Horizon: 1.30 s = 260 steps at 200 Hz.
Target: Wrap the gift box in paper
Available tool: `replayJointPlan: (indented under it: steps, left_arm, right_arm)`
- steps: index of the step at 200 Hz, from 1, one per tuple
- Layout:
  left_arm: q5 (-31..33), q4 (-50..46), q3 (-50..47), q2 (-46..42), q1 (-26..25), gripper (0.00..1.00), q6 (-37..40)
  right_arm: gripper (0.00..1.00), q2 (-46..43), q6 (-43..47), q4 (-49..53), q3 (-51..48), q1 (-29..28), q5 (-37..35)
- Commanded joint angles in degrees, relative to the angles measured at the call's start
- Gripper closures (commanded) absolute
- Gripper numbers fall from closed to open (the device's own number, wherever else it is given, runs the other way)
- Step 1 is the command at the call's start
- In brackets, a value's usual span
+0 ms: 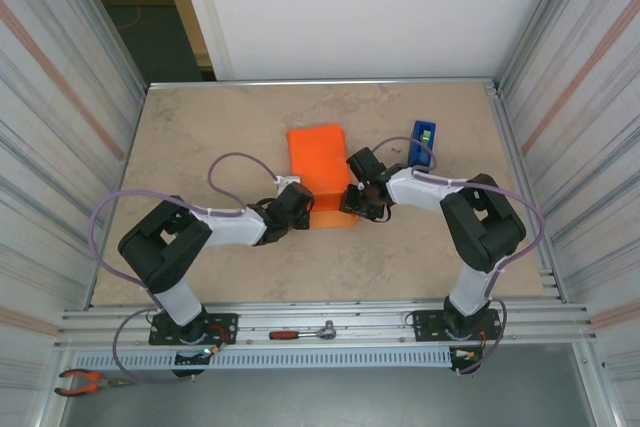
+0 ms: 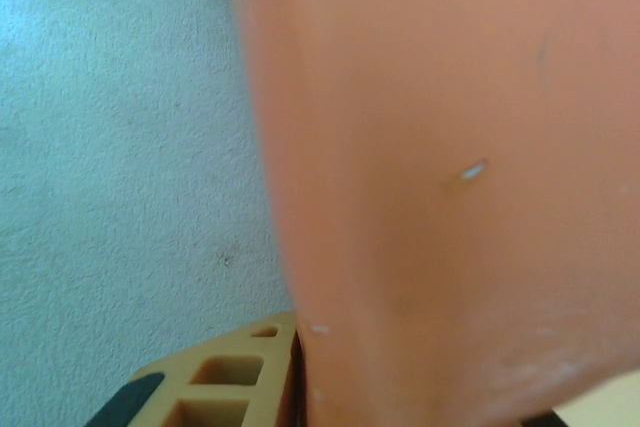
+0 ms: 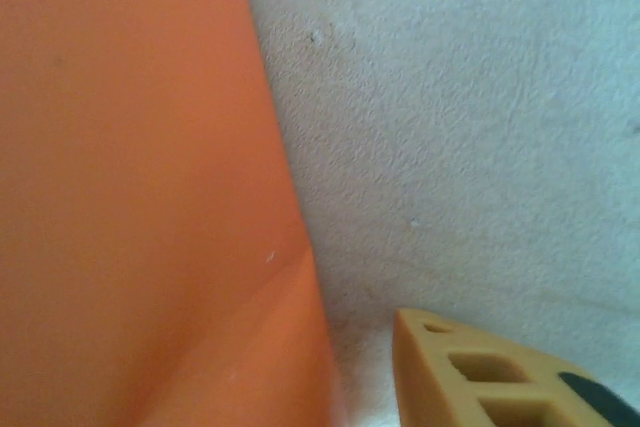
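— How are your arms set?
— My bases are bolted at the near edge, one left, one right. Each arm folds at its elbow, dark shoulder joint outward. The white forearms reach inward and a little far, so my wrists face each other near the middle.
— And the pincers?
— My left gripper [image 1: 297,201] points right and my right gripper [image 1: 357,197] points left. They are low and near each other, not touching.
— Open or closed?
— The left I cannot tell; the right is partly open. My left wrist camera catches one tan finger [image 2: 215,387] at bottom left, and my right wrist camera one tan finger [image 3: 480,377] at bottom right.
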State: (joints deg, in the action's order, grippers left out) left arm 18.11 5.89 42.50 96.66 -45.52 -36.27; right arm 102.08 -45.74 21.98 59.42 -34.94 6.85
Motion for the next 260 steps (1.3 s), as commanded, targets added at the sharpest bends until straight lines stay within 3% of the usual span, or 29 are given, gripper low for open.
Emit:
replayJointPlan:
  steps: [1, 20, 37, 68, 99, 127, 141, 151, 163, 199, 210, 216, 221, 230, 250, 260]
  left_arm:
    - [0.5, -3.0, -0.8, 0.2, -0.5, 0.81, -0.8]
    - [-0.8, -3.4, -1.5, -2.1, -0.4, 0.79, -0.7]
    - [-2.5, -5.0, -2.1, -5.8, -0.4, 0.72, -0.5]
    - [-4.4, -7.3, -4.7, -11.7, -0.1, 0.56, -2.2]
    - [-3.5, -5.2, -7.4, -14.1, 0.2, 0.51, -4.1]
    - [-4.0, -1.2, -7.5, -11.8, 0.5, 0.57, -4.0]
    - [-4.2, 0.3, -7.4, -10.3, 0.5, 0.65, -4.4]
    - [-3.7, 0.8, -7.3, -9.3, 0.5, 0.77, -4.7]
    - [-3.5, 1.7, -7.2, -8.1, 0.5, 1.00, -4.6]
    - [-2.3, 0.6, -7.2, -7.4, 0.5, 1.00, -4.7]
    - [-1.7, 0.0, -7.8, -8.3, 0.5, 0.71, -4.8]
    - [-1.5, -0.7, -7.7, -8.5, 0.6, 0.66, -4.6]
    - [-1.7, -1.1, -7.8, -8.7, 0.7, 0.70, -4.2]
    - [-2.8, -0.6, -8.3, -9.4, 0.9, 1.00, -3.0]
    - [-2.9, -0.7, -9.9, -13.0, 1.0, 1.00, -1.9]
    - [-2.9, -0.9, -10.5, -15.0, 1.1, 0.85, -1.2]
  right_arm:
    - [0.79, 2.9, -0.1, -3.5, 1.2, -0.7, 0.8]
    - [0.95, 3.1, -0.7, -3.9, 0.6, -1.0, 0.6]
    - [1.00, 3.2, -0.8, -4.1, 0.2, -1.5, 0.5]
    - [1.00, 2.7, -1.0, -3.8, -0.2, -2.2, 0.4]
    - [1.00, 1.6, -1.2, -3.1, -1.1, -3.0, 0.1]
    - [1.00, 1.0, -1.3, -2.8, -1.6, -3.6, 0.0]
    - [1.00, 1.1, -1.5, -2.8, -1.7, -3.7, 0.0]
    - [1.00, 0.9, -1.7, -3.0, -1.9, -3.8, -0.1]
    - [1.00, 0.9, -1.9, -3.1, -2.0, -4.0, -0.2]
    - [1.00, 1.0, -2.1, -3.1, -1.9, -4.1, -0.2]
    - [1.00, 1.1, -2.1, -3.1, -1.9, -4.1, -0.2]
    - [1.00, 1.1, -2.1, -3.1, -1.9, -4.1, -0.2]
    - [1.00, 1.1, -2.1, -3.1, -1.9, -4.0, -0.1]
    - [1.00, 1.1, -2.1, -3.0, -1.8, -4.1, -0.1]
    - [1.00, 1.1, -2.1, -2.9, -1.7, -4.1, -0.2]
    - [1.00, 1.1, -2.2, -2.9, -1.8, -4.1, -0.3]
